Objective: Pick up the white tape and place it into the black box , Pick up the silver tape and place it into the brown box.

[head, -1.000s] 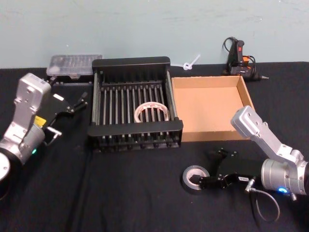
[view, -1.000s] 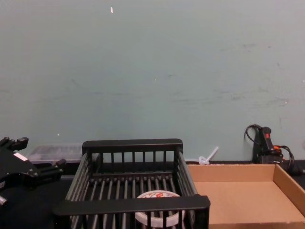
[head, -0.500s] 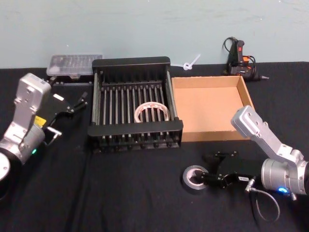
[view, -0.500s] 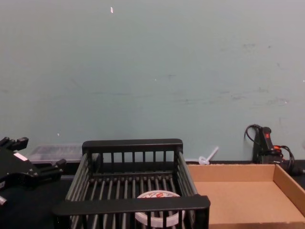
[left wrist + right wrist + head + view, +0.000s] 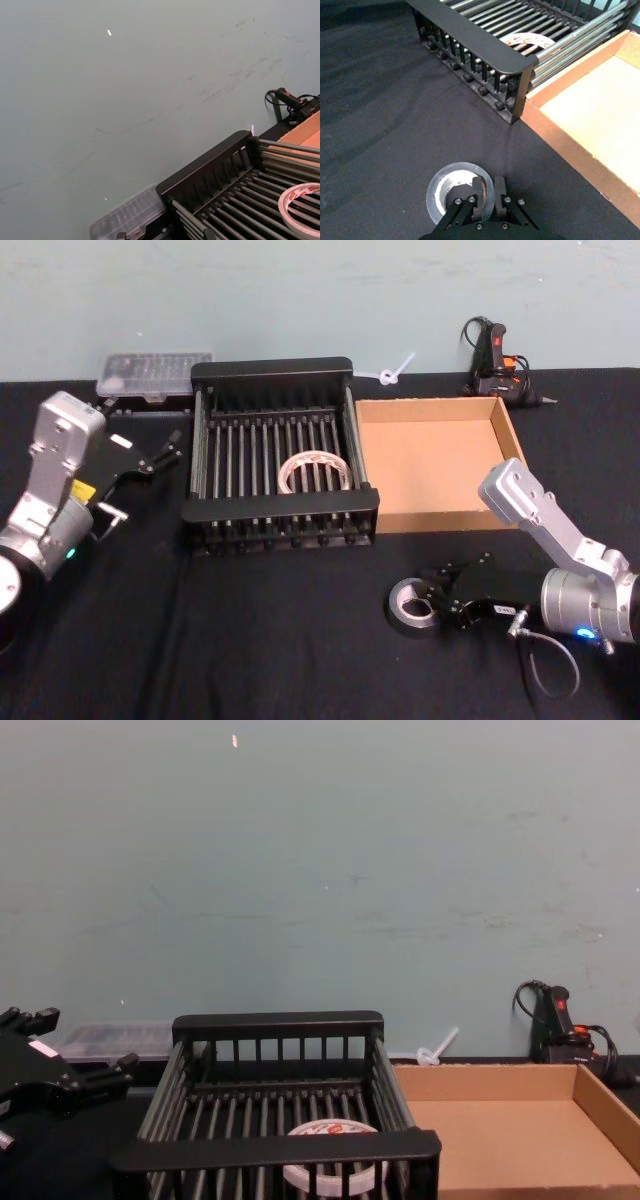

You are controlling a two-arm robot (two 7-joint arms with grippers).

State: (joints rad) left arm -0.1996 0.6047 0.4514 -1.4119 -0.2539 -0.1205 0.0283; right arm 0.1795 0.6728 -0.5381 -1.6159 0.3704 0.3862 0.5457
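The silver tape (image 5: 410, 602) lies flat on the black cloth in front of the brown box (image 5: 430, 460). My right gripper (image 5: 437, 598) is shut on its near wall, one finger in the centre hole and one outside; the right wrist view shows these fingers (image 5: 480, 192) pinching the silver tape (image 5: 440, 192). The white tape (image 5: 314, 470) rests on the floor bars of the black box (image 5: 270, 368), and appears again as the white tape (image 5: 335, 1132) in the chest view. My left gripper (image 5: 150, 455) hovers open left of the black box.
A clear plastic case (image 5: 155, 373) sits behind the black box at the left. A glue gun (image 5: 492, 355) with its cable stands behind the brown box, and a white zip tie (image 5: 395, 370) lies to the left of the glue gun. Black cloth covers the table.
My right gripper's fingers have closed onto the silver tape's wall, and the roll has shifted slightly to the right. The left arm has stayed still.
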